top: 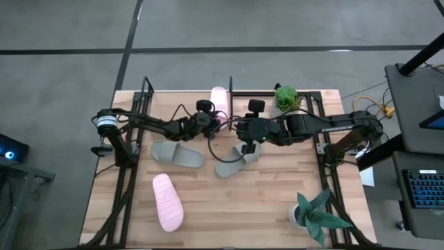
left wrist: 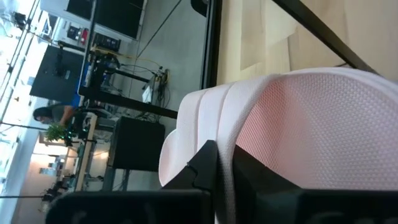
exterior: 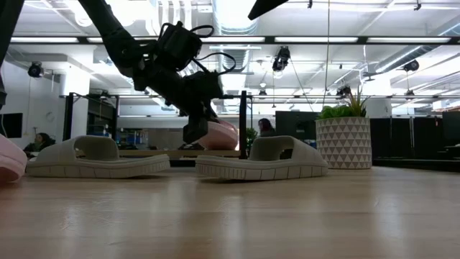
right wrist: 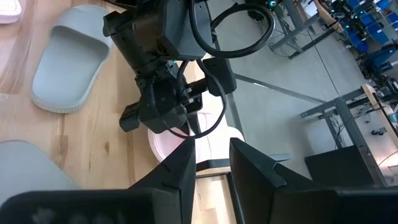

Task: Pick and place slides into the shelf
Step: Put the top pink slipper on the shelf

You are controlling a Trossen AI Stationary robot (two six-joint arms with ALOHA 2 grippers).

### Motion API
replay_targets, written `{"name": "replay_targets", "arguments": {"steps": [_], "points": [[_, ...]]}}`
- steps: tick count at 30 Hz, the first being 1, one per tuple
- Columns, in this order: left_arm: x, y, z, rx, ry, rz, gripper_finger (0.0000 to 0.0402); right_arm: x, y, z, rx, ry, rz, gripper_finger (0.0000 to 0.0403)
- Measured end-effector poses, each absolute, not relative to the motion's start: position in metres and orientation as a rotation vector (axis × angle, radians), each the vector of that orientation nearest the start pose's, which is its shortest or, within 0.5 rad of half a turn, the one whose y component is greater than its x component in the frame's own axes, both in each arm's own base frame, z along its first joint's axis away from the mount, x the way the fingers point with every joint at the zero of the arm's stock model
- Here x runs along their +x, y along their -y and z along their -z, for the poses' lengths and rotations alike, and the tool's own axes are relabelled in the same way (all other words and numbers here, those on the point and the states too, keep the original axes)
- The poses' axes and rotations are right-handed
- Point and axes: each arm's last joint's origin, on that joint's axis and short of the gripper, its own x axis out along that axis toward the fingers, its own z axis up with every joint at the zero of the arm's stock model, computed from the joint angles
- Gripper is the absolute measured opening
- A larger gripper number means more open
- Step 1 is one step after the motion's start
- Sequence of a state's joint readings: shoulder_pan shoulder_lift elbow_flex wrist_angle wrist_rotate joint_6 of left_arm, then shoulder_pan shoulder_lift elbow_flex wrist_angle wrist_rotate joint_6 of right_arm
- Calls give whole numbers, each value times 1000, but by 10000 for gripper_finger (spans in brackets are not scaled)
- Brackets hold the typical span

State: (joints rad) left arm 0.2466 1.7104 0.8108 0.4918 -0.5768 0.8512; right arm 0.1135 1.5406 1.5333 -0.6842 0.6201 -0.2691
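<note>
One pale pink slide (top: 218, 101) is over the shelf (top: 182, 92) at the table's far edge, just left of its middle upright (exterior: 243, 122). My left gripper (top: 210, 119) is shut on its near end. The other pink slide (top: 167, 202) lies sole-down near the table's near left. Two grey-green slides (top: 177, 153) (top: 234, 164) lie flat on their soles mid-table. My right gripper (right wrist: 208, 168) is open and hovers above the right-hand grey slide, touching nothing. It faces the left gripper (right wrist: 160, 106). My left gripper pinches the pink slide's near edge (left wrist: 225, 168) between its two fingers (left wrist: 205, 163). It comes slanting down from the table's left side. The slide (exterior: 224, 134) sits about level just above the shelf board. Whether it rests on the board I cannot tell.
A green plant (top: 288, 97) stands at the shelf's right end. A potted plant (top: 316, 215) in a white pot (exterior: 345, 142) stands at the near right corner. Black frame rods run along both table sides. A person sits far off in the room (exterior: 39, 142).
</note>
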Motion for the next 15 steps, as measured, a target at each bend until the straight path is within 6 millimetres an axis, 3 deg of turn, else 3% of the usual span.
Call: {"name": "replay_targets", "arguments": {"steps": [15], "points": [[328, -97, -171, 799, -704, -553, 14, 328, -20, -367, -505, -719, 397, 85]]}}
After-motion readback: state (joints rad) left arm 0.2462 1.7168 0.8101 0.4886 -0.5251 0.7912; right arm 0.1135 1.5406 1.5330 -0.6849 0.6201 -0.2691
